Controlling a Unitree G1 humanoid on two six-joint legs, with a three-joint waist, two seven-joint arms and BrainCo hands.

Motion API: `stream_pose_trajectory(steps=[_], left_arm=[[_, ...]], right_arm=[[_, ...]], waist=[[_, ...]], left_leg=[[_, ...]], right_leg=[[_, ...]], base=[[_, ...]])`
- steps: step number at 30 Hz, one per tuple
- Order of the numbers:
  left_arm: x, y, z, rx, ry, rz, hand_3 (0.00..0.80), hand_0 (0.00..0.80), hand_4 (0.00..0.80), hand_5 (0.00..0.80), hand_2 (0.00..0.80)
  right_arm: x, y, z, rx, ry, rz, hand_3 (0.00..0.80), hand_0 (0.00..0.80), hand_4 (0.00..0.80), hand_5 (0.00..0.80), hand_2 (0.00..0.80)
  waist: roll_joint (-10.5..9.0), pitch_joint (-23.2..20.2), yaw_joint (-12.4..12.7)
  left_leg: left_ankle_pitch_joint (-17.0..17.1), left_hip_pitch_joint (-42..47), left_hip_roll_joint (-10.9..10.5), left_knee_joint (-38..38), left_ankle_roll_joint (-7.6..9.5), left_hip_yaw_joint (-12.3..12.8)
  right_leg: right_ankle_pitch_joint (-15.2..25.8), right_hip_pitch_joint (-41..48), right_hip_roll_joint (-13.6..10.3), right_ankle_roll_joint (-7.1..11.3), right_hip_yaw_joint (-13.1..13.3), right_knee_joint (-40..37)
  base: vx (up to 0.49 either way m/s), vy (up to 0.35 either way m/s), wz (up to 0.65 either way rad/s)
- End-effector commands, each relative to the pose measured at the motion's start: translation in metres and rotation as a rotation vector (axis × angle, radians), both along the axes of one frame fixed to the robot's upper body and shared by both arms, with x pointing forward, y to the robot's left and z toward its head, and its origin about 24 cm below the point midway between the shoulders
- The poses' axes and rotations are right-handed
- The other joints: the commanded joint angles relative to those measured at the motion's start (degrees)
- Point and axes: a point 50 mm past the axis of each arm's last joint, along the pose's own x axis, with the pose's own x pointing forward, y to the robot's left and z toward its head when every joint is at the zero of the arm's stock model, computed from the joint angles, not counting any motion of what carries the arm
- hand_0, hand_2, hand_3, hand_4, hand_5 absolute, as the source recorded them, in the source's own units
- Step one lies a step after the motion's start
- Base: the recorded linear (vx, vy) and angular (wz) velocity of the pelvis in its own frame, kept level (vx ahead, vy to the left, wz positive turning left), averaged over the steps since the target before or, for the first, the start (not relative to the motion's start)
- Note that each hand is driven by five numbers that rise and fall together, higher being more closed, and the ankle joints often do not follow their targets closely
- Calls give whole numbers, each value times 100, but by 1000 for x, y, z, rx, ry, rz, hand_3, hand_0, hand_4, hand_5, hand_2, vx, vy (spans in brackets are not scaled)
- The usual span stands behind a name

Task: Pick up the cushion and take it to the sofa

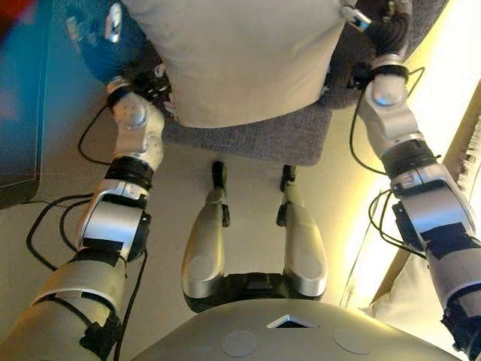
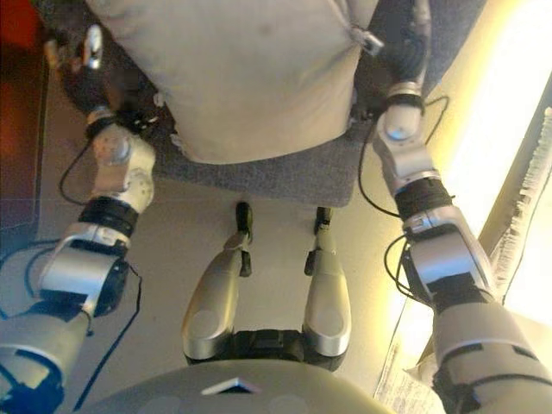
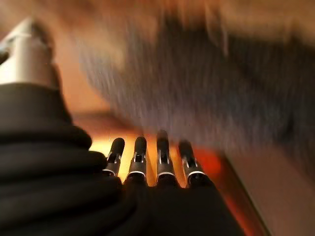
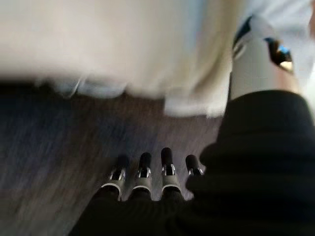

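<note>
A large cream cushion (image 1: pixel 240 53) is between my two hands at the top of the view, above a grey sofa seat (image 1: pixel 263 139). My left hand (image 1: pixel 113 34) is open by its left side, fingers (image 3: pixel 140 157) straight. My right hand (image 2: pixel 401 43) is open by its right side, with the thumb (image 2: pixel 371 40) at the cushion's corner and the fingers (image 4: pixel 166 169) straight. The cushion also shows in the right wrist view (image 4: pixel 123 44), just above the sofa seat. The grey sofa shows under the cushion.
A TV screen (image 1: pixel 19 113) stands at the left. Black cables (image 1: pixel 45 226) lie on the pale floor below it. A bright lit strip (image 1: pixel 451 83) runs along the right, with a pale fringed cloth (image 1: pixel 398 301) at the lower right.
</note>
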Motion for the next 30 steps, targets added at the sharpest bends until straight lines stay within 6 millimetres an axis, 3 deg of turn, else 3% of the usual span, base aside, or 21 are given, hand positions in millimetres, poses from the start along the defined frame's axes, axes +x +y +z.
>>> stream_pose_trajectory(steps=[1,4,9,13,16,21,24,28,29,30], left_arm=[[-12,29,1,91,48,46,0,0,0,0,0],[-36,58,-32,73,202,129,0,0,0,0,0],[-81,93,-83,34,478,266,0,0,0,0,0],[-125,106,-127,-12,681,337,0,0,0,0,0],[-166,103,-166,-40,872,386,0,0,0,0,0],[-243,93,-217,-152,1165,468,0,0,0,0,0],[-279,75,-241,-219,1347,423,0,0,0,0,0],[-318,46,-269,-314,1666,185,0,0,0,0,0],[-330,33,-278,-327,1772,53,0,0,0,0,0],[-334,28,-280,-303,1812,0,0,0,0,0,0]], right_arm=[[-20,-51,33,8,-147,-150,0,0,0,0,0],[-33,-77,26,40,-152,-224,0,0,0,0,0],[-51,-105,16,70,-140,-313,0,0,0,0,0],[-76,-132,-14,105,-82,-417,0,0,0,0,0],[-106,-152,-55,125,36,-516,0,0,0,0,0],[-160,-163,-132,145,312,-612,0,0,0,0,0],[-202,-159,-187,193,544,-639,0,0,0,0,0],[-254,-146,-252,302,867,-664,0,0,0,0,0],[-278,-131,-277,351,998,-652,0,0,0,0,0],[-289,-121,-290,371,1078,-633,0,0,0,0,0]], waist=[[312,-112,-6],[321,-265,66],[254,-564,153],[182,-876,123],[112,-1129,57],[10,-1578,-78],[-31,-1880,-147],[-47,-2099,-185],[-50,-2169,-215],[-49,-2195,-232]], left_leg=[[-96,-15,55,-27,-208,-88],[-131,166,80,-77,-203,-41],[-178,545,151,-219,-227,85],[-186,866,236,-382,-264,79],[-205,1104,312,-461,-297,64],[-199,1539,418,-615,-307,111],[-206,1813,472,-715,-316,175],[-186,2083,500,-887,-311,230],[-202,2174,515,-921,-305,262],[-214,2238,520,-940,-302,277]], right_leg=[[-804,62,-454,324,-94,757],[-887,245,-454,323,-259,765],[-992,643,-430,336,-596,693],[-1065,1017,-326,300,-648,533],[-1056,1308,-230,279,-639,359],[-984,1680,-98,263,-557,150],[-978,1906,0,242,-490,56],[-966,2153,113,222,-422,-77],[-967,2258,157,207,-392,-134],[-966,2320,181,195,-377,-162]], base=[[14,-16,-7],[22,-12,1],[38,-46,-8],[62,-94,-11],[50,-131,-2],[87,-106,-6],[131,-92,-4],[59,-76,-5],[67,-71,-7],[73,-55,-8]])
